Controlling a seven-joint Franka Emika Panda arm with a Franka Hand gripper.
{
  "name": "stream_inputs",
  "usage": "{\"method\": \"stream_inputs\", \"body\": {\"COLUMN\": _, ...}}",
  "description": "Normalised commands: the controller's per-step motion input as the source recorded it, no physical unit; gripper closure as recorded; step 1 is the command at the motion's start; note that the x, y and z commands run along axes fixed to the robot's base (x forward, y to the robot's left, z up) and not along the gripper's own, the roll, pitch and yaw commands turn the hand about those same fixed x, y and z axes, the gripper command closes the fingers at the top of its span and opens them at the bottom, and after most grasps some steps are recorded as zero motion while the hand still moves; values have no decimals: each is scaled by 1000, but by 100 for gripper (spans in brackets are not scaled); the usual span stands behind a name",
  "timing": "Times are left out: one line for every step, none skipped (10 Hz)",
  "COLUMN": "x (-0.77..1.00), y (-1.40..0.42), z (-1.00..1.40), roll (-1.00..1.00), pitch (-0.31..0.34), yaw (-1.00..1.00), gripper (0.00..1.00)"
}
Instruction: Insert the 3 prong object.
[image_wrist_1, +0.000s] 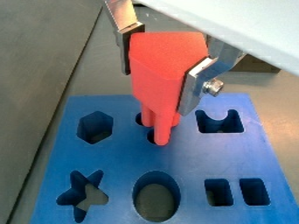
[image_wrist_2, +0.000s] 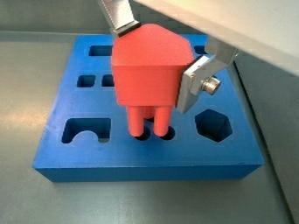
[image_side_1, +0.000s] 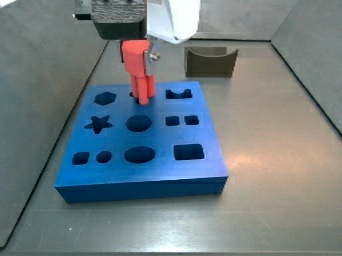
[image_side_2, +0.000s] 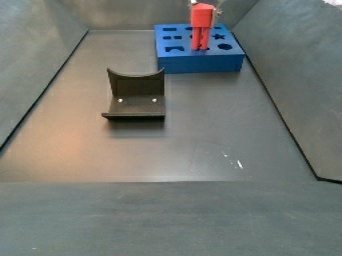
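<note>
The hand (image_wrist_2: 160, 54) is gripping the 3 prong object (image_wrist_2: 149, 70) upright above the blue block (image_wrist_2: 70, 162), its prongs over a cut-out near the block's edge.

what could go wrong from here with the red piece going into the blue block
1. The end effector grips the red piece at its wide top, so pushing down while the prongs are off-centre could tilt or jam it in the holes of the blue block.
2. The prongs have not yet entered; opening now might leave the piece leaning.
3. A jammed push could shift the block on the floor.
</note>
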Motion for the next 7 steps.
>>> {"method": "stream_inputs", "body": {"x": -229, "y": 63, "z": -277, "roll": 0, "pitch": 0, "yaw": 0, "gripper": 100}}
{"method": "stream_inputs", "body": {"x": -277, "y": 66, "z": -269, "roll": 0, "pitch": 0, "yaw": 0, "gripper": 100}}
{"method": "stream_inputs", "body": {"x": -217, "y": 37, "z": -280, "roll": 0, "pitch": 0, "yaw": 0, "gripper": 100}}
{"method": "stream_inputs", "body": {"x": -91, "y": 0, "z": -303, "roll": 0, "pitch": 0, "yaw": 0, "gripper": 100}}
{"method": "stream_inputs", "body": {"x": 0, "y": 0, "z": -357, "roll": -7, "pitch": 0, "yaw": -40, "gripper": 100}}
{"method": "stream_inputs", "body": {"x": 140, "y": -29, "z": -377, "roll": -1, "pitch": 29, "yaw": -129, "gripper": 100}}
{"method": "stream_inputs", "body": {"x": 169, "y": -14, "z": -357, "roll": -11, "pitch": 34, "yaw": -169, "gripper": 100}}
